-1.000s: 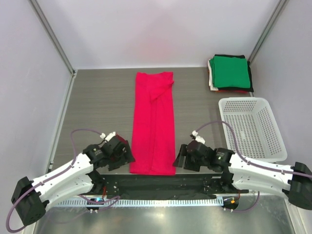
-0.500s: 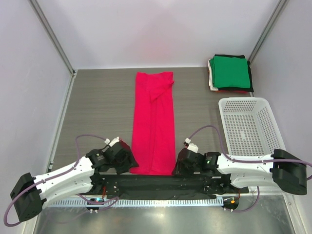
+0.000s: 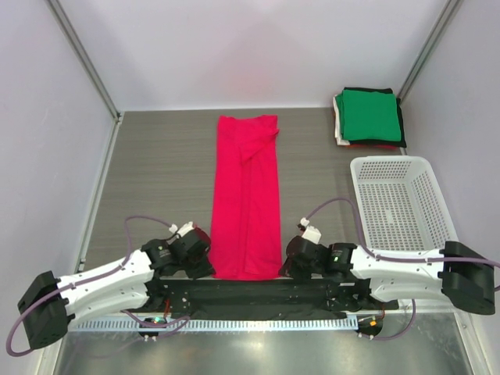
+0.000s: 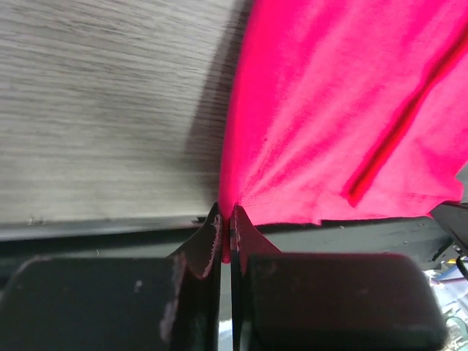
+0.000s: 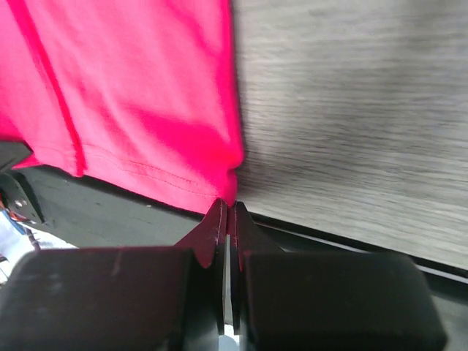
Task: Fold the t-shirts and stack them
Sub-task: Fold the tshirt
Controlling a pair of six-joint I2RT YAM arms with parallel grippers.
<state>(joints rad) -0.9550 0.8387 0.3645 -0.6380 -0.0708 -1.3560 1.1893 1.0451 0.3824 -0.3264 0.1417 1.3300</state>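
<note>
We see red-pink t-shirt (image 3: pixel 247 195) folded into long strip, flat on desk (image 3: pixel 156 180), hem at near edge. Folded stack (image 3: pixel 369 117), green on top, far-right corner.

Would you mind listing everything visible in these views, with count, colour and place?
red-pink t-shirt: one, bright red-pink, folded into a long strip down the middle of the table
stack of folded t-shirts: one stack, green on top with black, white and red edges below, far right corner
basket: one, white plastic mesh, right side, nearer than the stack
table: one, grey wood grain
left gripper: one, black, shut on the strip's near left corner
right gripper: one, black, shut on the strip's near right corner
</note>
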